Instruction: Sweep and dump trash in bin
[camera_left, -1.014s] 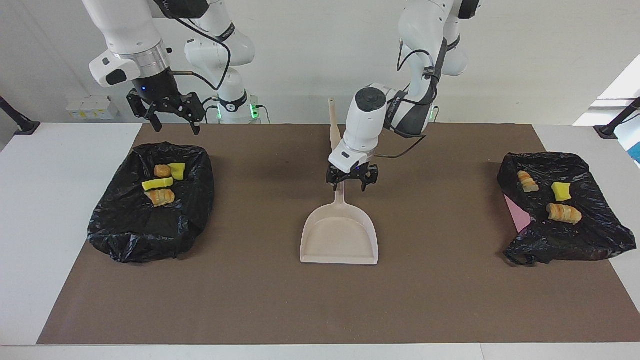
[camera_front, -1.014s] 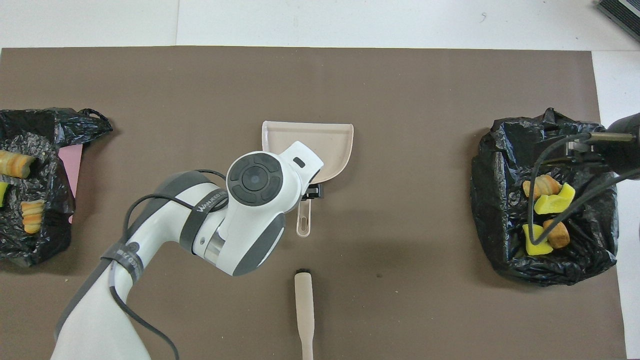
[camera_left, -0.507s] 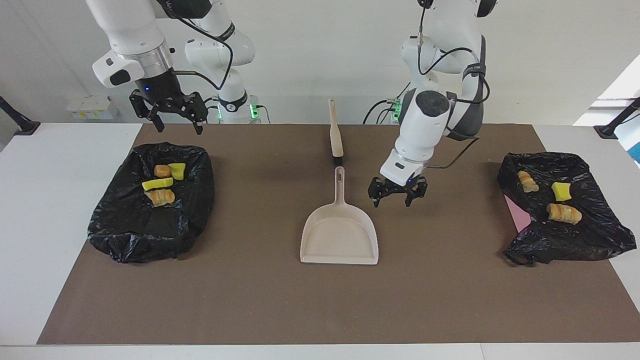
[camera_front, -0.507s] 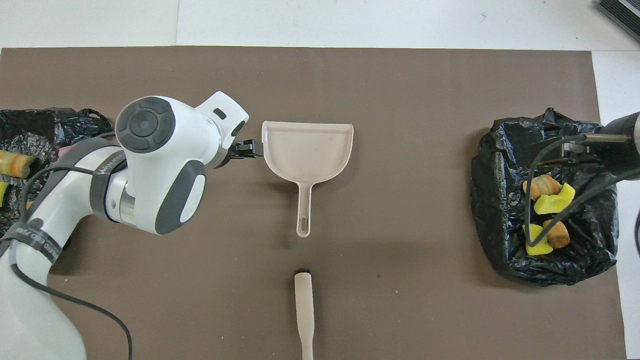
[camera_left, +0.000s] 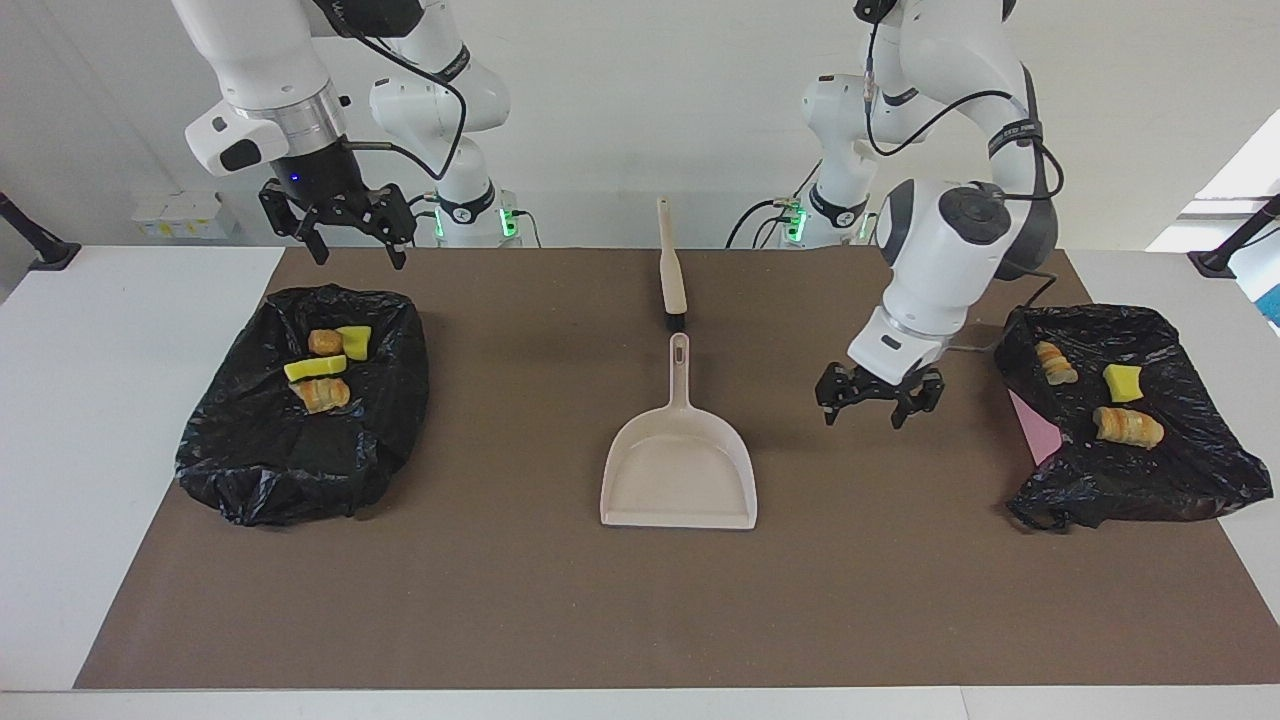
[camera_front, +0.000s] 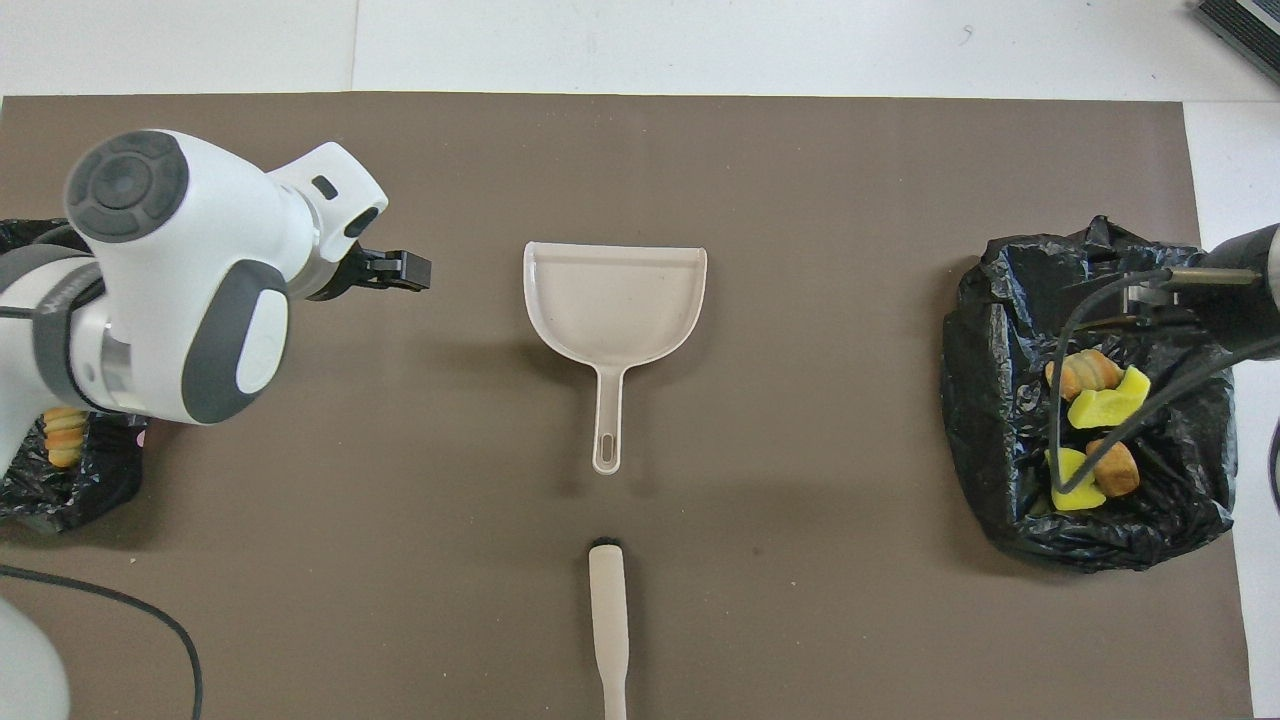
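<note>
The beige dustpan (camera_left: 678, 470) (camera_front: 615, 305) lies empty at mid-table, handle toward the robots. The beige brush (camera_left: 670, 265) (camera_front: 607, 620) lies nearer the robots, in line with the handle. All the trash I see lies in two black-bagged bins. The bin (camera_left: 300, 410) (camera_front: 1000, 400) at the right arm's end holds several lumps (camera_left: 322, 394) (camera_front: 1108, 405). The bin (camera_left: 1190, 470) at the left arm's end holds three (camera_left: 1128, 427). My left gripper (camera_left: 878, 392) (camera_front: 395, 270) is open and empty, low over the mat between dustpan and that bin. My right gripper (camera_left: 350, 225) is open over its bin's near rim.
A brown mat (camera_left: 500, 600) covers the table's middle, with white table (camera_left: 90, 400) at both ends. A pink bin wall (camera_left: 1030, 425) shows under the bag at the left arm's end. In the overhead view my left arm hides most of that bin (camera_front: 60, 480).
My left gripper has moved from over the dustpan's handle toward the left arm's end of the table, empty. The dustpan stayed put. My right gripper has barely moved.
</note>
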